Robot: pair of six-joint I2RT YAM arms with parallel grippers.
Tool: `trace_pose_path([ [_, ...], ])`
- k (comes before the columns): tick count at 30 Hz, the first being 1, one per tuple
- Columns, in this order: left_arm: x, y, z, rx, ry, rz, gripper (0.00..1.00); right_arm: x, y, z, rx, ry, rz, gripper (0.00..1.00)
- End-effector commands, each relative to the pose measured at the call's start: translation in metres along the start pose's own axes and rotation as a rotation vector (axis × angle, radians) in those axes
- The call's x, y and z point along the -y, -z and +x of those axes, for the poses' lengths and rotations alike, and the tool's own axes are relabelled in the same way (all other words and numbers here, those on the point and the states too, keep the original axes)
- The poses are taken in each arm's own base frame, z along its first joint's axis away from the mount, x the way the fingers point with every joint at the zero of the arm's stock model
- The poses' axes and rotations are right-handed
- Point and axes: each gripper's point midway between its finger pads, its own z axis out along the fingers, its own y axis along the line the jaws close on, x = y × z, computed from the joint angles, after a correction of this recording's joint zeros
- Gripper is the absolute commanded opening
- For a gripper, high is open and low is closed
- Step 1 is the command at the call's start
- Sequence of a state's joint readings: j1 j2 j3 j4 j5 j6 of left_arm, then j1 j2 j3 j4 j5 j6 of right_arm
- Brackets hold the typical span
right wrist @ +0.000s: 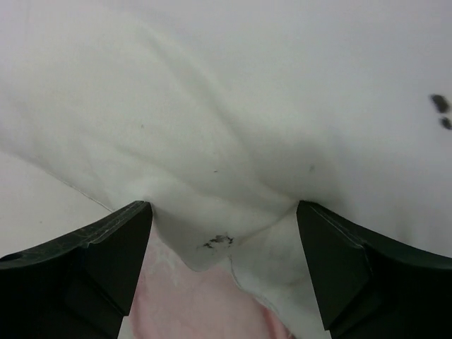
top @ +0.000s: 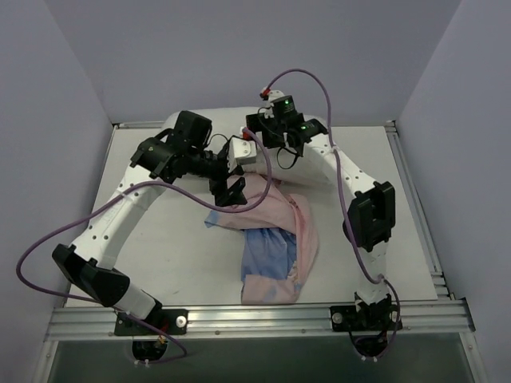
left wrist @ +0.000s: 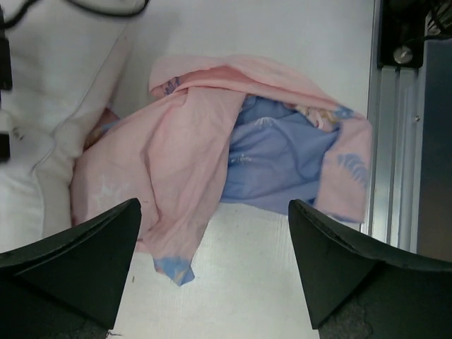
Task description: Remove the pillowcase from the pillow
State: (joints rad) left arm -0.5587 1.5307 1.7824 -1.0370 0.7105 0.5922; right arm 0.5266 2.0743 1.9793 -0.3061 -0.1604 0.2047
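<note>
The pillowcase [top: 275,239] lies crumpled mid-table, mostly pale pink side out with blue printed folds showing. The left wrist view shows it [left wrist: 191,141] spread below the fingers. The white pillow [top: 231,120] lies at the back of the table, partly hidden by both wrists. My left gripper [top: 231,191] hovers open and empty over the pillowcase's left edge [left wrist: 215,261]. My right gripper [top: 267,148] is open and empty above the pillow's front edge. Pink fabric [right wrist: 191,304] lies just under that edge.
An aluminium rail [top: 255,319] runs along the table's near edge and shows at the right of the left wrist view [left wrist: 395,141]. Purple-grey walls enclose the table on three sides. Purple cables loop off both arms.
</note>
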Motion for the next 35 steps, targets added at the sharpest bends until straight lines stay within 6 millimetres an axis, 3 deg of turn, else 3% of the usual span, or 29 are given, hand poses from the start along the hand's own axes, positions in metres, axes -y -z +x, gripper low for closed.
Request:
trace_pose_path([
  [1,-0.004,0.022,0.002,-0.065,-0.085,-0.105,0.94,0.048,0.068,-0.048,0.128,-0.014,0.133,0.88],
  [2,-0.01,0.03,0.001,-0.075,-0.084,-0.161,0.94,0.048,0.09,-0.06,0.172,-0.02,0.134,0.99],
  [6,-0.057,0.077,0.011,-0.111,0.082,-0.497,0.94,0.073,0.148,-0.077,0.271,-0.064,0.175,1.0],
  [7,-0.085,0.11,0.029,-0.13,0.169,-0.647,0.94,0.083,0.16,-0.079,0.296,-0.086,0.197,1.0],
  [8,-0.097,0.129,0.039,-0.112,0.228,-0.72,0.94,0.105,0.191,-0.085,0.351,-0.12,0.247,1.0],
  [9,-0.106,0.147,0.052,-0.089,0.317,-0.782,0.94,0.125,0.193,-0.069,0.33,-0.153,0.295,1.0],
  [10,-0.125,0.189,0.083,-0.077,0.424,-0.901,0.94,0.147,0.206,-0.063,0.345,-0.184,0.372,1.0],
  [11,-0.134,0.209,0.093,-0.052,0.453,-0.976,0.94,0.182,0.234,-0.059,0.386,-0.238,0.476,1.0],
  [12,-0.139,0.223,0.128,-0.081,0.539,-1.033,0.94,0.205,0.233,-0.033,0.346,-0.292,0.528,1.0],
  [13,-0.148,0.257,0.157,-0.097,0.594,-1.157,0.94,0.217,0.236,-0.023,0.337,-0.321,0.53,1.0],
  [14,-0.149,0.265,0.176,-0.109,0.648,-1.198,0.94,0.227,0.24,-0.012,0.329,-0.351,0.536,1.0],
  [15,-0.147,0.264,0.203,-0.134,0.711,-1.202,0.94,0.252,0.243,0.011,0.291,-0.409,0.577,1.0],
  [17,-0.147,0.27,0.237,-0.131,0.798,-1.189,0.94,0.266,0.244,0.031,0.26,-0.458,0.659,1.0],
  [20,-0.145,0.265,0.285,-0.203,0.916,-1.199,0.94,0.272,0.238,0.048,0.245,-0.515,0.7,1.0],
  [23,-0.14,0.259,0.318,-0.239,1.009,-1.206,0.94,0.28,0.234,0.061,0.219,-0.535,0.747,1.0],
  [26,-0.135,0.25,0.33,-0.231,1.032,-1.19,0.94,0.283,0.231,0.068,0.207,-0.546,0.76,1.0],
  [35,-0.132,0.24,0.338,-0.224,1.052,-1.169,0.94,0.284,0.223,0.074,0.217,-0.546,0.741,1.0],
])
